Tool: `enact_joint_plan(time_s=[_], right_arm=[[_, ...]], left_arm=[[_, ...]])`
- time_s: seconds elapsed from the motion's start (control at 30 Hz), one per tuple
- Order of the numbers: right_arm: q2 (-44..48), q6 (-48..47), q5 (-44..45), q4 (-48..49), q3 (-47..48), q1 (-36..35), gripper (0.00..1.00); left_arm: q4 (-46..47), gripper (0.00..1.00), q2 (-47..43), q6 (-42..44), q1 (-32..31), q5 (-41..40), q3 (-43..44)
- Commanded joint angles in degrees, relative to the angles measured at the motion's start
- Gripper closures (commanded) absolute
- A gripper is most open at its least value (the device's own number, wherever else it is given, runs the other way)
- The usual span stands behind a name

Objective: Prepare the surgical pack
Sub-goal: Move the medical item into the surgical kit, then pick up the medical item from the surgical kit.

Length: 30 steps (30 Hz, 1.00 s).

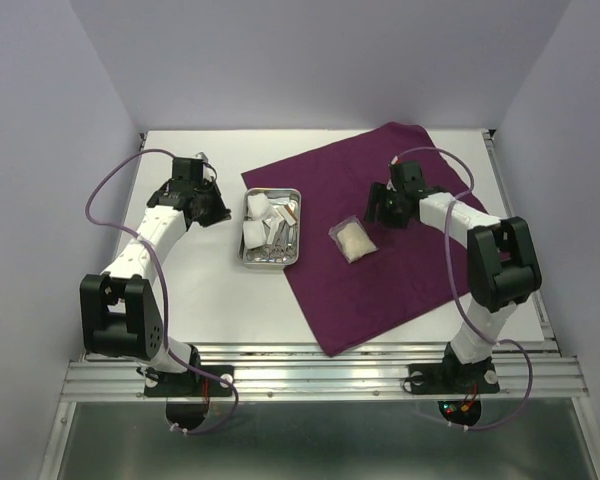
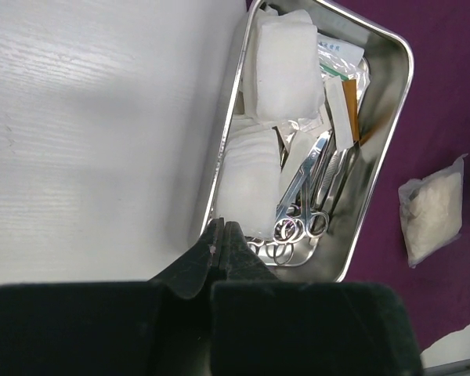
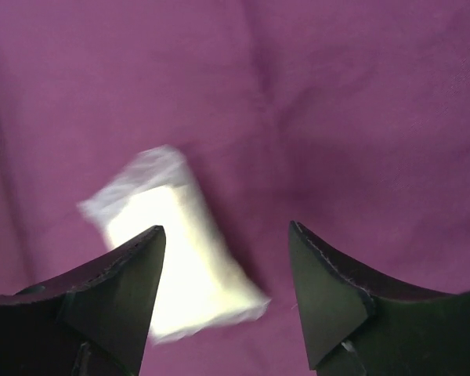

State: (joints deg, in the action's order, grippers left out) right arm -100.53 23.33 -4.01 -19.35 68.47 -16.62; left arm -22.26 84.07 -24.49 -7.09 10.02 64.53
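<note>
A dark-purple cloth (image 1: 400, 230) lies spread over the right half of the table. On its left corner stands the steel tray (image 1: 271, 262), holding white gauze squares (image 2: 280, 69), silver scissors and forceps (image 2: 309, 200) and flat packets (image 2: 338, 94). A clear packet with white filling (image 1: 353, 241) lies on the cloth right of the tray. My right gripper (image 1: 378, 212) hovers open just right of that packet, which shows blurred under its left finger (image 3: 117, 282) as the clear packet (image 3: 176, 251). My left gripper (image 2: 223, 229) is shut and empty at the tray's left rim.
White tabletop (image 1: 195, 290) stretches left of the tray. The table's walls close in on three sides, and a metal rail (image 1: 320, 375) runs along the near edge by the arm bases.
</note>
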Motion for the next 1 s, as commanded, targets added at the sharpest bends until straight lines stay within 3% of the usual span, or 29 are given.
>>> enact_joint_plan(time_s=[0.0, 0.07, 0.27, 0.53, 0.6, 0.67, 0.87, 0.97], right_arm=[[-4.48, -5.05, -10.04, -2.01, 3.07, 2.47, 0.32], [-5.90, -4.44, -15.28, -0.95, 2.73, 3.78, 0.37], [-8.98, -4.61, -25.32, 0.63, 1.50, 5.02, 0.40], [-9.33, -4.61, -30.88, 2.13, 0.26, 5.02, 0.47], [-9.59, -4.44, -31.76, 2.48, 0.09, 5.02, 0.53], [-9.77, -4.35, -31.59, 2.48, -0.17, 5.02, 0.69], [-6.09, -3.12, -29.22, 2.92, -1.32, 5.02, 0.99], [-2.58, -1.63, -27.72, 2.92, -1.76, 5.02, 0.99]], left_arm=[[-0.59, 1.00, -3.39, 1.02, -0.29, -1.94, 2.27], [-0.24, 1.00, -3.48, 1.63, -0.29, -1.41, 2.00], [0.11, 1.00, -3.30, 2.34, -0.38, 0.79, 1.39], [0.20, 1.00, -3.04, 2.60, -0.38, 0.79, 1.30], [0.20, 1.00, -2.86, 2.96, -0.38, 1.40, 1.30], [-0.06, 1.00, -2.86, 3.13, -0.38, 1.32, 1.39], [-0.24, 1.00, -2.77, 3.40, -0.38, 0.97, 1.30], [-0.68, 1.00, -2.60, 3.57, -0.38, 0.53, 1.56]])
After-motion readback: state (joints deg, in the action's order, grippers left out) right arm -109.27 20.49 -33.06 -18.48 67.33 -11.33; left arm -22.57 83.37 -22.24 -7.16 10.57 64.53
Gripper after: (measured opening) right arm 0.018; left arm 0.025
